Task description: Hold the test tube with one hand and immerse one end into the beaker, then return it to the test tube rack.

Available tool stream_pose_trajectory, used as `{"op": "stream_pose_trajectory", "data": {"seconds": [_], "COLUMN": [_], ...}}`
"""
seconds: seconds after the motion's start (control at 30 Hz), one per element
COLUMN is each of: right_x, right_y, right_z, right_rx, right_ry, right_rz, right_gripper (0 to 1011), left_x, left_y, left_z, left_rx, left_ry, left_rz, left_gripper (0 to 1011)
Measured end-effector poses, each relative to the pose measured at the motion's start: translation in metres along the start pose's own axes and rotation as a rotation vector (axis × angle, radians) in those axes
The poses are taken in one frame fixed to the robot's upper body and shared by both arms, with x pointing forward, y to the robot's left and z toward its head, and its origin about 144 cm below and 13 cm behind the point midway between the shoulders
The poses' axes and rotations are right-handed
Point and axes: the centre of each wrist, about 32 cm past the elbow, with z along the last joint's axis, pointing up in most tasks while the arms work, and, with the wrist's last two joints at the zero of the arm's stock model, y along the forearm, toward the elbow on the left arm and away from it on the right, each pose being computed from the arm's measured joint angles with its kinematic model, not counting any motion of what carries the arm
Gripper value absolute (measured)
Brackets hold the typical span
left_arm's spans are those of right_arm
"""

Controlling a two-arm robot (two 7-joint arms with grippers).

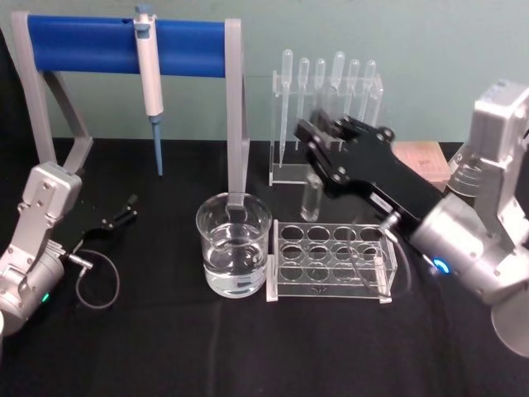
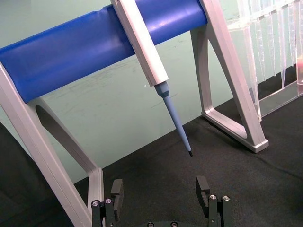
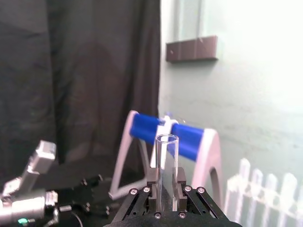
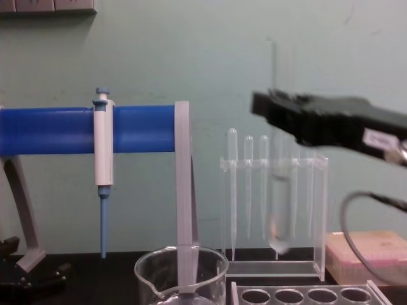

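Test tube first: it hangs upright in the air, clamped near its upper end by the right gripper, with its round bottom above the clear tube rack and in front of the pipette stand.

Starting from the left of the table, the left gripper is held low above the black cloth, pointing toward the blue-barred stand. Its wrist view shows the 2 fingers held wide apart with nothing between them. A white pipettor with a blue tip hangs from the blue bar.

Next comes the beaker, partly filled with clear liquid, standing just left of the rack and touching or nearly touching it; I can't say which. The tube is up and to the right of the beaker, well clear of its rim. From the chest view the tube hangs in front of the pipettes, its bottom higher than the beaker's rim.

The right arm reaches in from the right, and its wrist view shows the tube's open rim rising above the 2 closed fingers.
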Motion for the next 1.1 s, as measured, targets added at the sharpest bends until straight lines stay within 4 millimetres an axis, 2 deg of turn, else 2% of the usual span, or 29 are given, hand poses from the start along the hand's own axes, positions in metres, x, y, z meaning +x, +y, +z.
{"op": "stream_pose_trajectory", "data": {"seconds": [0.3, 1.1], "right_x": [0.001, 0.001], "right_y": [-0.02, -0.018], "right_z": [-0.028, -0.063], "right_rx": [-0.029, -0.055], "right_ry": [0.032, 0.024], "right_rz": [-0.048, -0.044], "right_gripper": [225, 224], "left_x": [0.0, 0.0], "left_y": [0.0, 0.0], "left_z": [0.0, 0.0], "left_rx": [0.0, 0.0], "left_ry": [0.0, 0.0], "left_rz": [0.0, 0.0], "left_gripper": [1000, 1000]}}
